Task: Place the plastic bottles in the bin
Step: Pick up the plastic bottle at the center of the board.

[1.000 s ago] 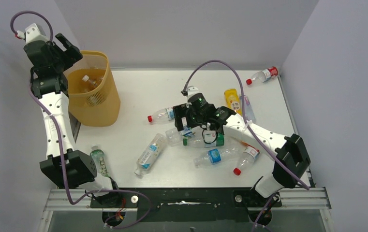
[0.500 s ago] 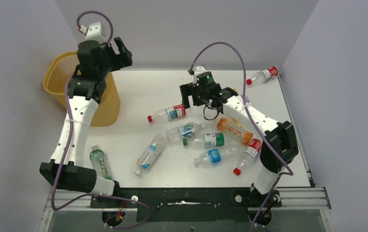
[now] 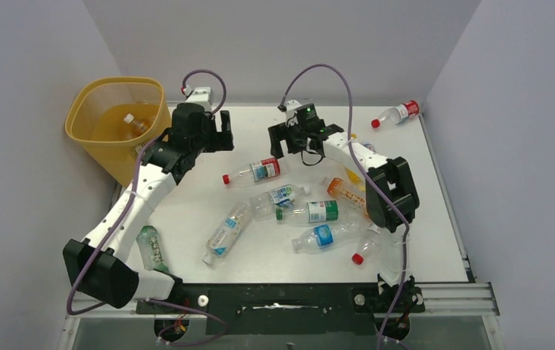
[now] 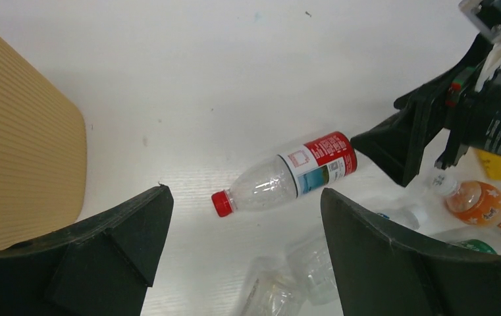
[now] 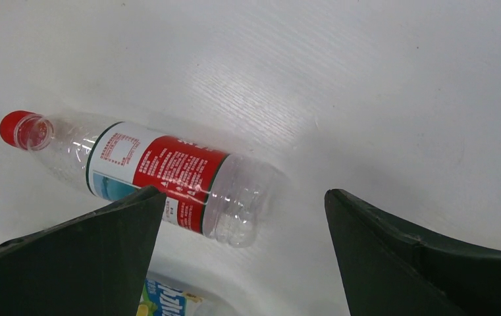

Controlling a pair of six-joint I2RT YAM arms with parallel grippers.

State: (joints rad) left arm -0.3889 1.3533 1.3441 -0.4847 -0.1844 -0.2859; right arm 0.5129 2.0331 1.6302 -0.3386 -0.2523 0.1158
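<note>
The clear plastic bottle with the red label and red cap [image 3: 254, 171] lies on its side near the middle of the white desk [image 3: 259, 266], and everything else is placed from it.

Closest to the arm bases, a strip of bare desk runs along the near edge. Well nearer than the red-labelled bottle and far to its left, a greenish bottle [image 3: 150, 246] lies at the desk's left edge beside the left arm. Nearer and to its right, a red-capped clear bottle [image 3: 365, 248] lies partly under the right arm.

A cluster crowds its near side: a blue-labelled clear bottle [image 3: 324, 235], a long clear bottle [image 3: 225, 231] lying at an angle, a green-capped bottle [image 3: 309, 212], a small clear bottle [image 3: 278, 196] just beside it, and an orange bottle [image 3: 346, 193] to its right.

The left end effector [image 3: 223, 137] hovers just beyond it to the left, jaws apart and empty. The right end effector [image 3: 289, 149] hangs over its base end, jaws spread wide with nothing gripped. The two are near each other.

Beyond it, bare desk reaches the far edge. Far to its left stands the yellow-orange mesh bin [image 3: 84, 109], with a clear white-capped bottle [image 3: 134, 124] inside. Far to its right, another red-labelled bottle [image 3: 398, 113] lies by the far right corner.
</note>
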